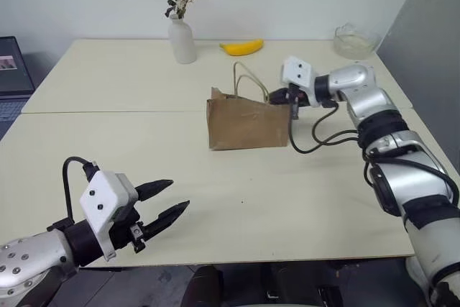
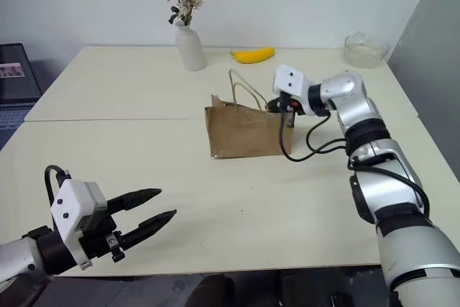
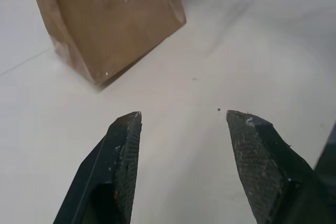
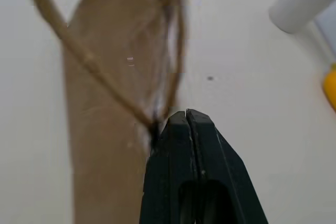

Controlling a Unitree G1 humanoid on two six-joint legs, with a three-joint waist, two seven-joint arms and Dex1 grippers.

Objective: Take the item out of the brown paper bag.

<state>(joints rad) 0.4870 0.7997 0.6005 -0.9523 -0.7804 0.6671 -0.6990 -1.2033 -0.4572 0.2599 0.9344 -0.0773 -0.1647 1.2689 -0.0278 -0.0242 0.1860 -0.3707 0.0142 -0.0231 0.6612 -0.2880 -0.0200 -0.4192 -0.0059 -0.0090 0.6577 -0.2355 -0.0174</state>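
Left claw hovered low over the near counter edge, fingers apart and empty, well short of the brown paper bag, so nothing steadied the bag from that side. The bag stood upright mid-counter, handles looping up. The right claw sat at the bag's right top edge, by the handle base, fingers pressed together; in the right wrist view they were closed right next to the twisted handle and paper rim (whether any paper or cord was pinched, could not tell). The item was not visible, presumably inside the bag. Risks as judged: if the closed claw had caught the handle or rim rather than the item, a lift would drag or tip the light bag; with the fingers together it could not take the item anyway; pushing in sideways could crumple or topple the bag, since the free claw was too far off to hold it. Surface was a pale beige counter with a seam running across it, smooth and mostly bare. Far back, left to right: a laptop off the left edge, a white vase of dried flowers, a banana, a clear glass bowl. Plain white wall behind, a grey panel at right.
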